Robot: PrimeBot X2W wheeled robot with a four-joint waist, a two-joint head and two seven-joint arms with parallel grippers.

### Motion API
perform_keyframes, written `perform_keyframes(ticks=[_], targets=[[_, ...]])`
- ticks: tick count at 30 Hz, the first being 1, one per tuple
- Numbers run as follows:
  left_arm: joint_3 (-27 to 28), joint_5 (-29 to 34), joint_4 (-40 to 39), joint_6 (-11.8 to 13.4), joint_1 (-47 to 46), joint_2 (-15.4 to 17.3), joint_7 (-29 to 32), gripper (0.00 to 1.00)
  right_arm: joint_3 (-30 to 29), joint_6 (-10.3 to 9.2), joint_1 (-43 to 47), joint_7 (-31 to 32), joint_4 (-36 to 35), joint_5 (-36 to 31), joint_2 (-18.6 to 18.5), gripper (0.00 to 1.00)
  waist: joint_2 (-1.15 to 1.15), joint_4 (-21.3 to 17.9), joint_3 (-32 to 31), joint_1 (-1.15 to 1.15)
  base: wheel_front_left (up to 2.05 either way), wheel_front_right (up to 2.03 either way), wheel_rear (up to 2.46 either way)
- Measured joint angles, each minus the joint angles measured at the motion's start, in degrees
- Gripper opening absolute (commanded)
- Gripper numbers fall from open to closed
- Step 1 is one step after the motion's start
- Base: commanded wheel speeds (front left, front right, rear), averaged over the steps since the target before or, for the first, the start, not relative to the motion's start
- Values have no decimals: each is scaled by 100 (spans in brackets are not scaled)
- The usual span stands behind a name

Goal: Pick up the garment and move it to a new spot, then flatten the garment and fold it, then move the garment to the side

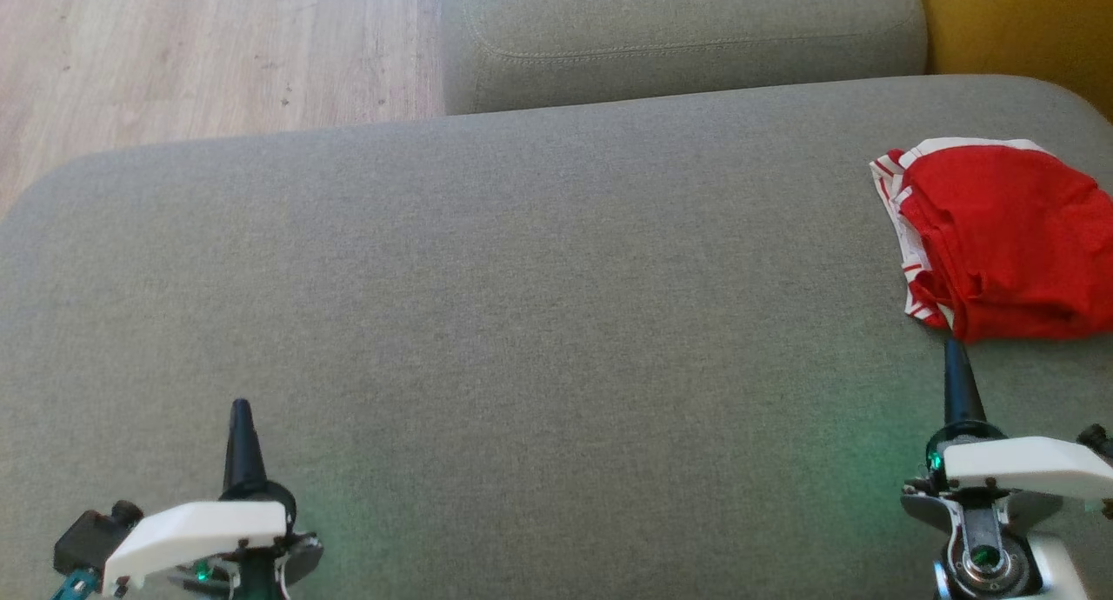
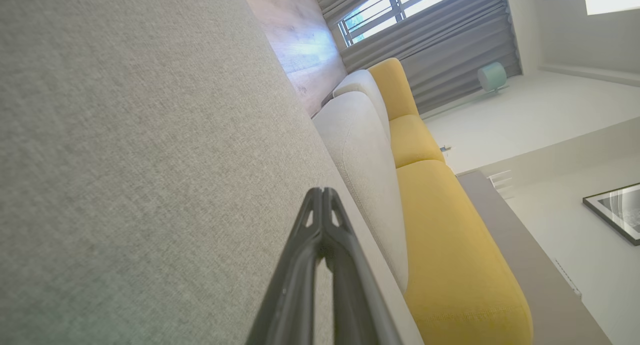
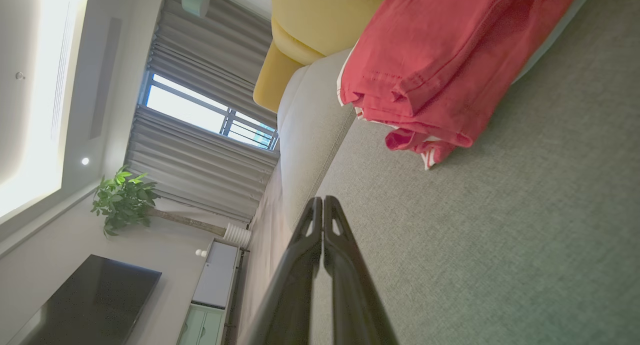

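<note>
Red garment (image 1: 1000,235) lay folded at sofa (image 1: 522,322) side. Left end effector (image 1: 240,406), right end effector (image 1: 955,346) both closed, holding nothing. Job looked done; next, arms rest.

Grey sofa seat (image 1: 522,278), wood floor (image 1: 174,52), yellow cushion (image 2: 450,245), potted plant (image 3: 125,205).

The garment (image 1: 1000,235) runs past the right edge.

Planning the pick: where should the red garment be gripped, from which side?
Probably the near edge of the red garment, where stacked folds bulge off the cushion. Come from the robot's side with the right gripper, now shut just short of it.
</note>
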Motion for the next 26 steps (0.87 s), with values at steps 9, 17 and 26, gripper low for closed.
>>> perform_keyframes(ticks=[9, 17, 26], targets=[[111, -489, 0, -4, -1, 0, 151, 0, -57, 0, 0, 142, -37, 568, 0, 0, 0, 3, -23, 0, 0, 0, 0], [166, -914, 0, -7, -7, 0, 268, 0, -115, 0, 0, 253, -80, 1050, 0, 0, 0, 6, -45, 0, 0, 0, 0], [289, -1337, 0, -7, -39, 0, 411, 0, -201, 0, 0, 412, -116, 1553, 0, 0, 0, 9, -66, 0, 0, 0, 0]])
